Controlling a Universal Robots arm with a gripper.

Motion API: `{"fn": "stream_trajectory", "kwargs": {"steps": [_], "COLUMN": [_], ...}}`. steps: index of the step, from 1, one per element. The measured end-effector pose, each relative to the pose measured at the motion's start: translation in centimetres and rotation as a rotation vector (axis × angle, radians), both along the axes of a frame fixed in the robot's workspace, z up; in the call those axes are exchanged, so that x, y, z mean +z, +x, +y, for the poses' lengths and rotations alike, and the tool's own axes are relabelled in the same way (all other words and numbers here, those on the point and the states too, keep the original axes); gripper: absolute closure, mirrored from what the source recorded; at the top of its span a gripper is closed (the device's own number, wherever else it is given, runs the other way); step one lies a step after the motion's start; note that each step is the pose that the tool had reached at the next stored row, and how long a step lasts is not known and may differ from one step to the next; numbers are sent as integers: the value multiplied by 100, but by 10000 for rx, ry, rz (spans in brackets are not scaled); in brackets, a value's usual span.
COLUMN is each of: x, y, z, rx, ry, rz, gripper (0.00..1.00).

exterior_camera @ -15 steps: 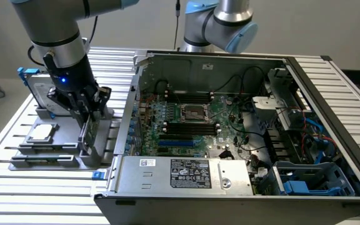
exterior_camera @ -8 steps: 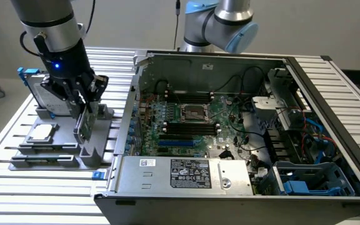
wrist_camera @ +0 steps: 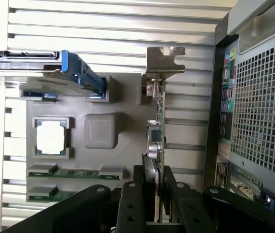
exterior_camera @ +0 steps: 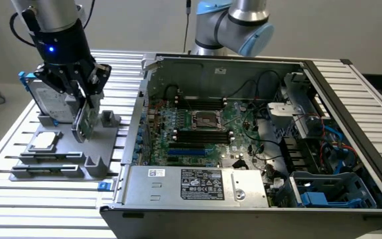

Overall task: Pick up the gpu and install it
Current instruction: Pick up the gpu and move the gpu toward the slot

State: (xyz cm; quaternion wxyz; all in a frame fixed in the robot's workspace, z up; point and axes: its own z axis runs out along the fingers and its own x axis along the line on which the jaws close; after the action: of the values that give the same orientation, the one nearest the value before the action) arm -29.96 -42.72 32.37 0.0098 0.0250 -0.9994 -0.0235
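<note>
Black two-fingered gripper (exterior_camera: 85,102) (wrist_camera: 154,177), one, at ten o'clock in the exterior view, its jaws clenched on the gpu (exterior_camera: 83,124) (wrist_camera: 155,131). One gpu, held upright and edge-on between the fingers (wrist_camera: 132,194), with its green board and silver end bracket pointing away from the wrist. It hangs over the grey fixture (exterior_camera: 101,167) (wrist_camera: 127,126), its lower edge at or just above the fixture's surface; whether it has cleared its slot cannot be told. One grey fixture, lying on the slatted aluminium table (exterior_camera: 18,199) (wrist_camera: 103,34) at eight o'clock in the exterior view. One silver hard drive (exterior_camera: 48,99) (wrist_camera: 40,73) with blue rails stands on edge in the fixture, just beside the gpu on its nine o'clock side. One square silver processor chip (exterior_camera: 44,141) (wrist_camera: 50,136) lies flat in its recess at about seven o'clock from the gpu. Two memory sticks (exterior_camera: 48,155) (wrist_camera: 74,172) stand on edge and parallel in the fixture, beyond the chip toward six o'clock. One open computer case (exterior_camera: 324,79) (wrist_camera: 253,107) runs from the centre to four o'clock of the exterior view, its perforated rear panel near the fixture. Inside it are one motherboard (exterior_camera: 191,134) and one silver power supply (exterior_camera: 191,184), the latter at six o'clock of the board. The gpu is well apart from the motherboard.
</note>
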Motion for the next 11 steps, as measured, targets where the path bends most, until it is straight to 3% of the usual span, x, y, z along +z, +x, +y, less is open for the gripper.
{"fn": "stream_trajectory", "kwargs": {"steps": [4,11], "x": [180,499], "y": [55,274], "z": [0,0], "rx": [0,-1], "ry": [-1,0], "rz": [50,175], "gripper": [73,73]}}
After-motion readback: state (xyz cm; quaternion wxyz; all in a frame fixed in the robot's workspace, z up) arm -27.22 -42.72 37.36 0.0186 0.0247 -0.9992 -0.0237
